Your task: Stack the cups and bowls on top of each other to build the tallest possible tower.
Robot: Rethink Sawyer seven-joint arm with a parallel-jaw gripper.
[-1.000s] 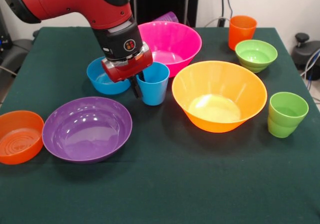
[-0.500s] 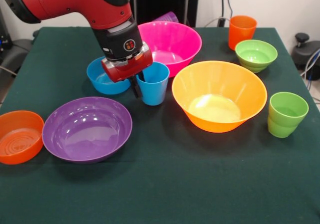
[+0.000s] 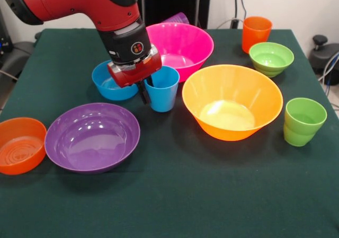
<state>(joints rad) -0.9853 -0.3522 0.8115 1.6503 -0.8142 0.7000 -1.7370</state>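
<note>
My gripper [image 3: 146, 93] reaches down to the sky blue cup [image 3: 165, 94], which stands upright on the table. One finger is inside the cup's left rim and the other outside it, shut on the wall. Just behind the cup is the large pink bowl [image 3: 185, 44], with the purple cup [image 3: 178, 18] peeking over its far rim. The small blue bowl [image 3: 106, 88] lies left of the gripper, partly hidden by it. The large yellow-orange bowl [image 3: 233, 103] sits to the right.
The wide purple bowl [image 3: 92, 137] and small orange bowl [image 3: 20, 145] sit front left. Orange cup [image 3: 256, 32] and small green bowl [image 3: 271, 58] stand at the back right, and the green cup [image 3: 303, 121] is at the right edge. The table is covered in dark green cloth [image 3: 185, 195].
</note>
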